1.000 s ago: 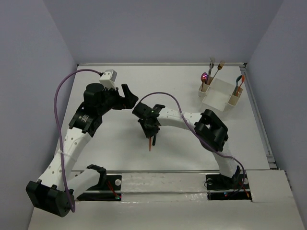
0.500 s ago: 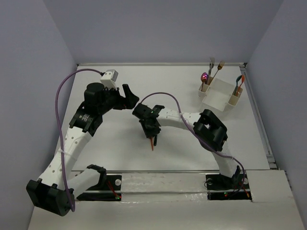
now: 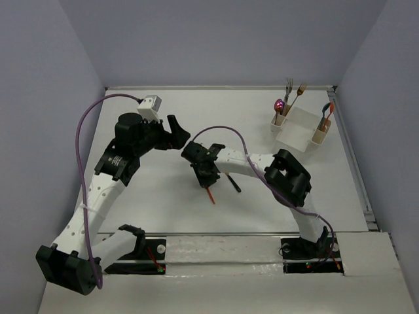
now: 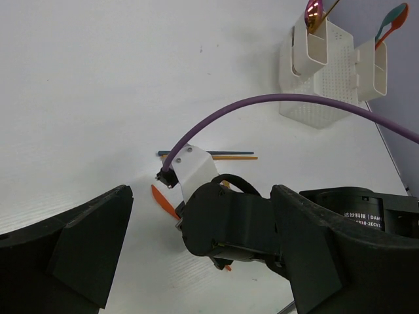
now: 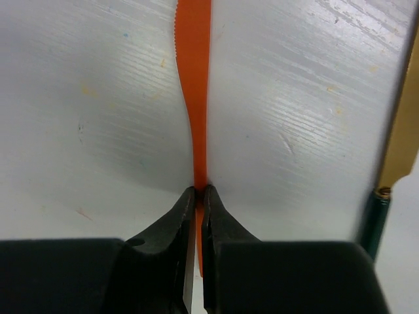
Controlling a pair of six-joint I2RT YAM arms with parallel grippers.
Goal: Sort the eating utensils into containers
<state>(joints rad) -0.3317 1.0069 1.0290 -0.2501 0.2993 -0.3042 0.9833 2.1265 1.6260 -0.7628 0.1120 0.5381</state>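
The white table takes up most of the room, with both arms bent in over its middle. The left arm reaches in from the near left. The left gripper stands spread as wide as it goes, with nothing between its fingers. It hangs just beside the right arm's wrist, on the far-left side of it.

The right gripper points down at the table, with its jaws pinched tight on an orange knife. It grips the narrow handle end, and the serrated blade runs straight out ahead of the fingertips. From overhead the knife pokes out on the near side of the gripper. I cannot tell whether it touches the table.

The white bin sits well away from that gripper, far off to its right and toward the back edge. A tan cup and another tan cup are joined to its ends. The first cup holds a purple spoon, a silver fork and a gold fork. The second holds a teal spoon.

Just to the right of the pinching jaws, a knife with a gold blade and a dark handle lies flat on the table.
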